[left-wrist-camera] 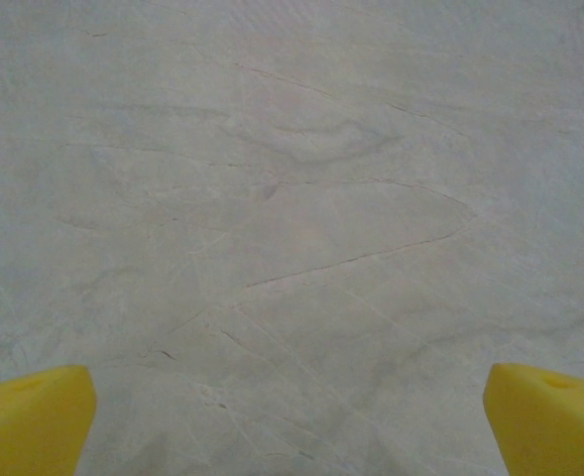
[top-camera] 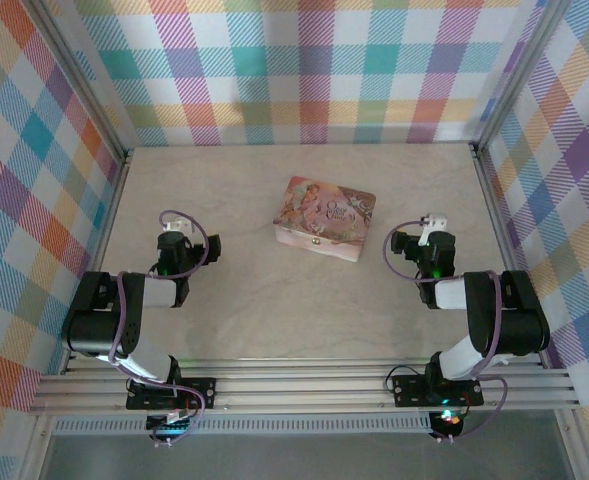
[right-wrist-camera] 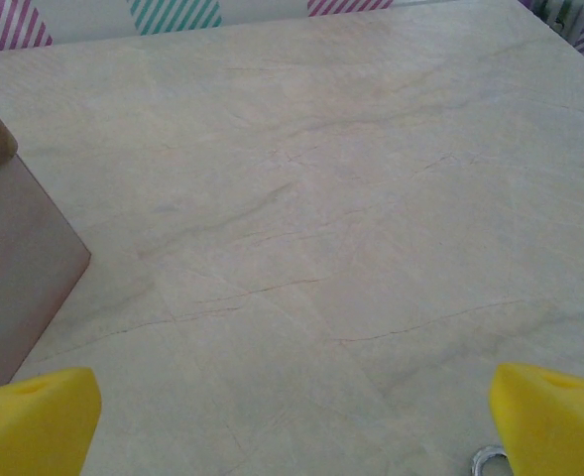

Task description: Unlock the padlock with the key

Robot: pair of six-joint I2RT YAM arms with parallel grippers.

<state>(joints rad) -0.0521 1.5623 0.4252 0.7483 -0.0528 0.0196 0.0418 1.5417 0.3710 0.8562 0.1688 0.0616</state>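
A pink decorated tin box lies on the table centre, lid shut. A small metal fitting sits on its front face, too small to tell whether it is the padlock. My left gripper hovers left of the box, open over bare table. My right gripper hovers right of the box, open. The box's corner shows at the left of the right wrist view. A silvery ring, possibly the key's, peeks in beside the right yellow fingertip.
The marbled table is walled by plaid panels at the back and both sides. Aluminium rails run along the near edge where both arm bases are bolted.
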